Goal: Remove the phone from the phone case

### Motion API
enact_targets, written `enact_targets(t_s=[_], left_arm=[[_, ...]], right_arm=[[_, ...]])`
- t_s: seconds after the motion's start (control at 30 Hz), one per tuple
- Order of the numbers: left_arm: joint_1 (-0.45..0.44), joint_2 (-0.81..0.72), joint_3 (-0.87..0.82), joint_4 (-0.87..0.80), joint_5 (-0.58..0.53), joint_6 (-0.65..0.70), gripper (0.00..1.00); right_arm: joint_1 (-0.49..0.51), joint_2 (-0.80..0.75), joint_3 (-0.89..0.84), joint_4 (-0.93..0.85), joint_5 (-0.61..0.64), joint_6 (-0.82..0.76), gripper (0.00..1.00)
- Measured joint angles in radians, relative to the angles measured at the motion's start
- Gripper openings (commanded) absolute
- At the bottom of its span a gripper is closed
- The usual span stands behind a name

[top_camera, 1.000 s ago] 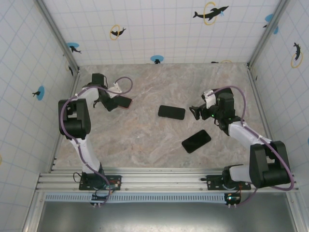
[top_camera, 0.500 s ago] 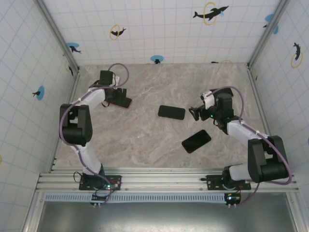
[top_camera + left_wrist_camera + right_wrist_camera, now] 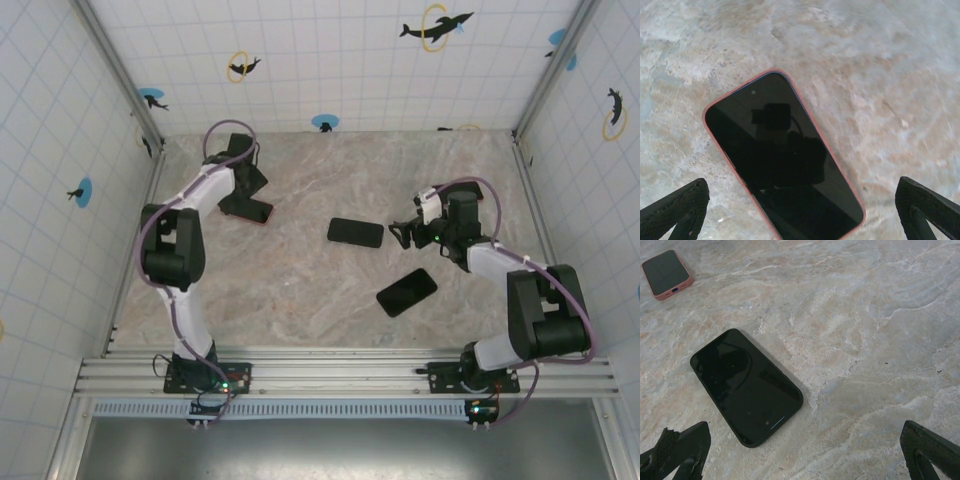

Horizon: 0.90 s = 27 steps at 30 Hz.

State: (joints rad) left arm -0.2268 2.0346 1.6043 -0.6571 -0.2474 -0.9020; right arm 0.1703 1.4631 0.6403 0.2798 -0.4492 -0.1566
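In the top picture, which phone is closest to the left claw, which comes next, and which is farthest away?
1. Pink-cased phone: right by the left claw, at the far left.
2. Level black phone: in the middle.
3. Tilted black phone: on the right, nearer the front edge.

l gripper (image 3: 250,185) wide open, arm stretched far-left; r gripper (image 3: 404,234) wide open, arm bent, pointing left.
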Motion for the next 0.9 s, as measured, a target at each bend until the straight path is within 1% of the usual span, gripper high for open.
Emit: enact_targets(t_s=[0.07,0.2,0.37,0.57,0.9], left_arm=[[-0.001,0.04,0.043,-0.045,-0.02,-0.081,0.98],[-0.001,0.07,0.056,-0.101,-0.032,-0.209,0.98],[-0.001,0.139,0.128,-0.148,-0.031,-0.304,0.98],[-0.002,0.23,0.243,-0.225,-0.031,-0.371,0.98],[-0.002,0.264,0.26,-0.291,-0.03,-0.424,0.98]], right_arm=[[-0.002,0.003,0.0,0.002,-0.005,0.0,1.0],[-0.008,0.013,0.0,0.007,-0.02,0.006,1.0],[-0.009,0.013,0.007,0.016,-0.048,0.026,1.0],[-0.009,0.023,0.035,0.044,-0.088,0.051,0.99],[-0.009,0.082,0.053,0.051,-0.121,0.073,1.0]])
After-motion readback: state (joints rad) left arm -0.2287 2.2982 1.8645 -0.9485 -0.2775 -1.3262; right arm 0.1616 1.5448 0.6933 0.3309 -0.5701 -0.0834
